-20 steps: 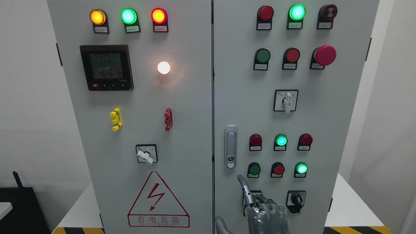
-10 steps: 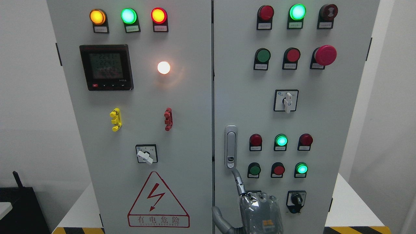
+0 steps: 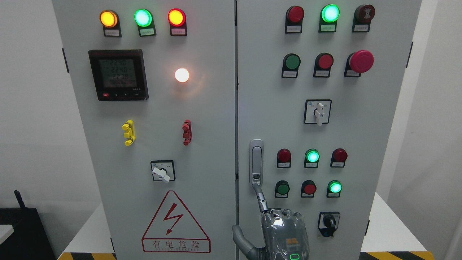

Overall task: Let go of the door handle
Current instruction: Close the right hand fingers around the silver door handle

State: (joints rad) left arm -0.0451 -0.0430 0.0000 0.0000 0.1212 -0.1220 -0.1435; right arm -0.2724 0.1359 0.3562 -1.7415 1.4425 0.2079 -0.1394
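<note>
Pointing w/ the right robot hand (image 3: 279, 227) at lower centre of frame: index finger (image 3: 259, 196) out, tip touching the door handle (image 3: 256, 162) bottom, other fingers curled, gripping nothing. I'm judging the handle only just reached; pressing it to release is left.

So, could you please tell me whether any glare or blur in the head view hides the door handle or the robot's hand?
Head view: even lighting and sharp focus throughout. The white lamp blooms into a soft halo on the left door, and the lit green lamp is washed out at its centre. The door handle shows only a mild sheen. The hand, at the bottom edge, looks shiny under a clear cover.
</note>
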